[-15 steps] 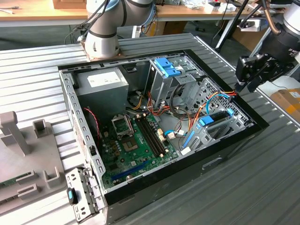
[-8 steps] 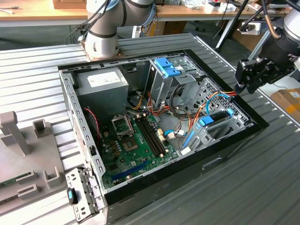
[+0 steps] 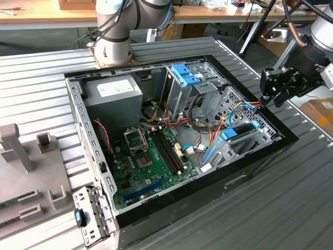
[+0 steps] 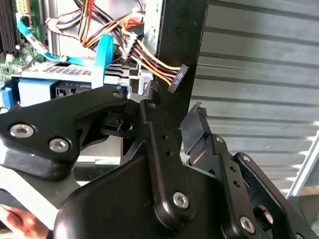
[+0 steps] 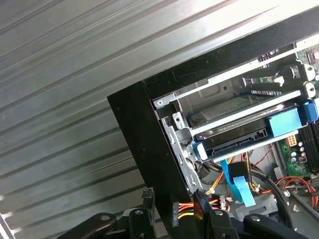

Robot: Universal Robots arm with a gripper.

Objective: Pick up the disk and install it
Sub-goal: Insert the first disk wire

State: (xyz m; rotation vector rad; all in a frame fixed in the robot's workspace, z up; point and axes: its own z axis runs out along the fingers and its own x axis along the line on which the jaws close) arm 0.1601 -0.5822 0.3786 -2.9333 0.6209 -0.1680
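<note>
The disk stands on edge in the metal drive bay at the corner of the open computer case on the exterior view's right, its light blue carrier bracket showing at both ends. In both wrist views the disk sits in the bay behind the black case wall. My gripper hovers just outside and above that corner, apart from the disk. Its black fingers stand open on either side of the case wall, holding nothing. A power plug with red, yellow and black wires hangs over the wall just past the gripper.
The case rests on a ribbed metal table. Inside are the green motherboard, a grey power supply, a tall cage with a blue latch and loose cables. Grey fixtures stand at the exterior view's left.
</note>
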